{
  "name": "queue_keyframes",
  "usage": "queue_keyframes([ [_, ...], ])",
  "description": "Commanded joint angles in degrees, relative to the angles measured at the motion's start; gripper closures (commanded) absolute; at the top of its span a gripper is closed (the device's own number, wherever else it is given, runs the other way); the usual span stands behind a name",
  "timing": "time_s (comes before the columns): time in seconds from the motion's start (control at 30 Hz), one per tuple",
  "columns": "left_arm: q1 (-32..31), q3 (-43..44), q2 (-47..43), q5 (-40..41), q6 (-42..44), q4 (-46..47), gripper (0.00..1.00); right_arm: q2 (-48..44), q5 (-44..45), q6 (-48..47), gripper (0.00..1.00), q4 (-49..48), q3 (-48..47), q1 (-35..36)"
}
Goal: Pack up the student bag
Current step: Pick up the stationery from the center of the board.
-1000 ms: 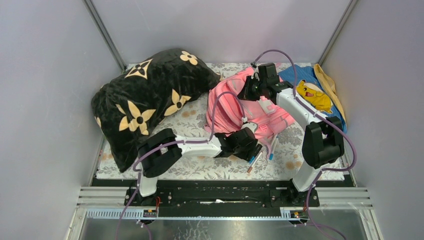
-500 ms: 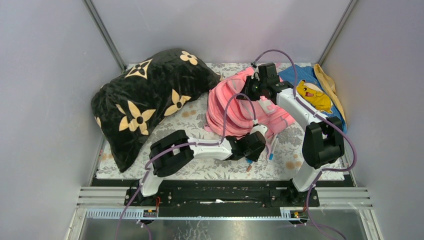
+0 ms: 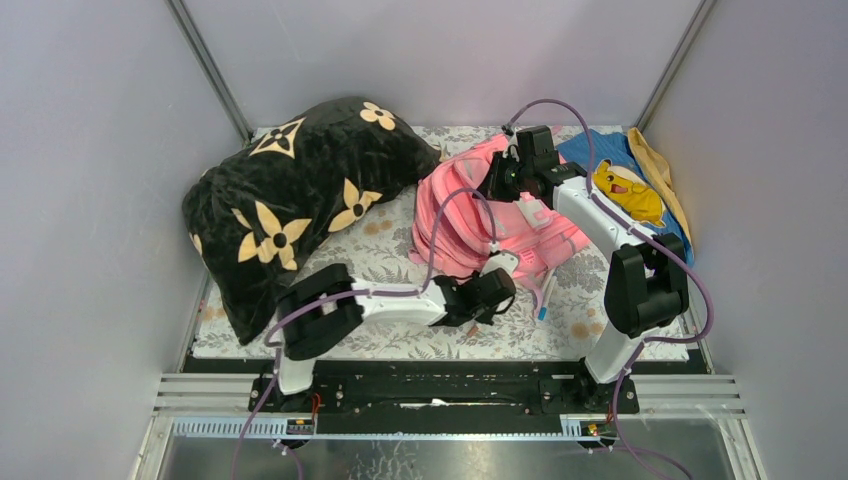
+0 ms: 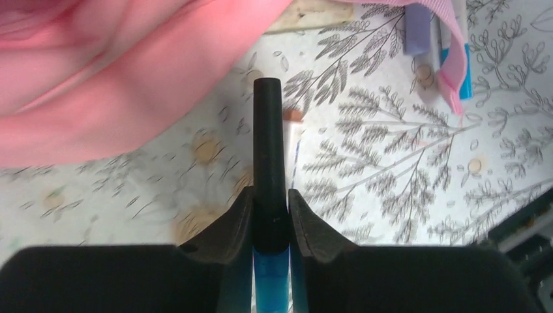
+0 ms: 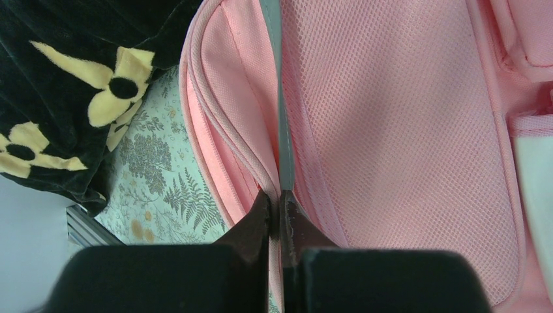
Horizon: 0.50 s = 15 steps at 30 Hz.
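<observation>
The pink student bag [image 3: 466, 215] lies at the table's middle back. It also shows in the right wrist view [image 5: 391, 98] and the left wrist view [image 4: 117, 85]. My right gripper [image 3: 503, 178] is shut on the bag's upper edge trim [image 5: 280, 199] and holds it up. My left gripper [image 3: 488, 298] is low over the mat by the bag's near edge. It is shut [image 4: 270, 203] on a pen [image 4: 269, 137] with a black cap and blue barrel, pointing toward the bag.
A black pillow with tan flowers [image 3: 290, 195] lies at the left. A blue cloth with a yellow figure [image 3: 625, 185] lies at the back right. Loose pens [image 4: 417, 29] lie on the floral mat [image 3: 390, 245] by a bag strap [image 4: 456, 72]. A thin pen [image 4: 295, 147] lies under the held one.
My left gripper has shifted a little to the left along the bag's near edge, and has closed on the pen. The right gripper has stayed put on the bag's edge.
</observation>
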<state>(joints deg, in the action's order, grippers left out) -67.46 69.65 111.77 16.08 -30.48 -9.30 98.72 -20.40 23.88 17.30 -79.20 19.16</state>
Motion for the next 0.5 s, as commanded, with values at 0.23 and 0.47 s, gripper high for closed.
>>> queue_keyframes([
  [0.23,2.2,-5.6,-15.8,1.6,2.6,-2.5,1.00,-3.4,-2.7,2.4,1.00,-1.0,0.2,0.2],
  [0.47,15.4,-7.2,-22.3,-12.2,-2.6,-1.1,1.00,-5.7,-1.2,2.2,1.00,-0.4,0.8,0.3],
])
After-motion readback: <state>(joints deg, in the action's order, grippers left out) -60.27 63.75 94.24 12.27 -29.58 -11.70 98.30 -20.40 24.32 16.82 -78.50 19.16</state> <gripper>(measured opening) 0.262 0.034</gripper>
